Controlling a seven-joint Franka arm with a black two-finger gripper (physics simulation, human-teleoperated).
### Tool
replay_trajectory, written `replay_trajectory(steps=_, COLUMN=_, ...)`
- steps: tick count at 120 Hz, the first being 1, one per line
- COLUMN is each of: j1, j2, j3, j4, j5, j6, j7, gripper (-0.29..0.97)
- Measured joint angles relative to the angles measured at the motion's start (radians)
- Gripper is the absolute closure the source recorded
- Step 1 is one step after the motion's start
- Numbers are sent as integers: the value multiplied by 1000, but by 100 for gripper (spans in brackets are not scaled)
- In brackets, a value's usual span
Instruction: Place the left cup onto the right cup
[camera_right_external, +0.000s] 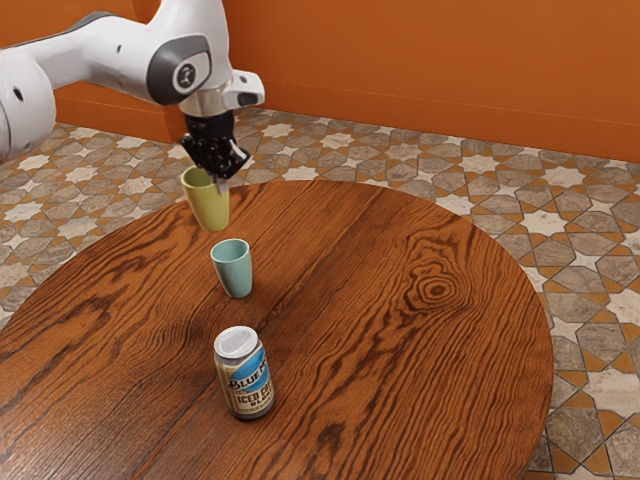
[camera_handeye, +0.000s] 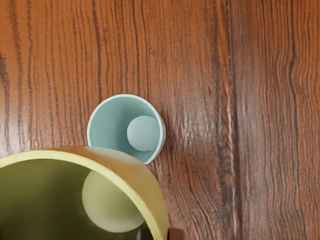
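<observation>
The yellow cup hangs off the desk, upright with a slight tilt, and the end effector is clamped on its rim, one finger inside and one outside as far as the exterior view lets me read it. From the wrist, the yellow cup opens toward the camera and its pale round floor shows bare. The teal cup stands upright on the desk under the hand, just beside the held cup's rim rather than straight below it, and its own floor also shows bare. In the exterior view the teal cup sits just below the yellow one, with a gap between them. The yellow cup is cut off by the wrist view's edge, and its rim covers a sliver of the teal rim. A small dark piece at that rim is too little to make out. A can with a blue and cream label stands nearer the camera, apart from both cups; its lettering is only partly readable. The arm comes in from the exterior view's upper left, and a patterned tile floor and an orange wall lie beyond the desk.
</observation>
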Motion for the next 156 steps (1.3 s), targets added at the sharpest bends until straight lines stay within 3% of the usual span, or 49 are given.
replay_trajectory(steps=156, j1=54, j2=206, j3=-24, j4=131, j5=20, j6=-5, j7=-14, gripper=79)
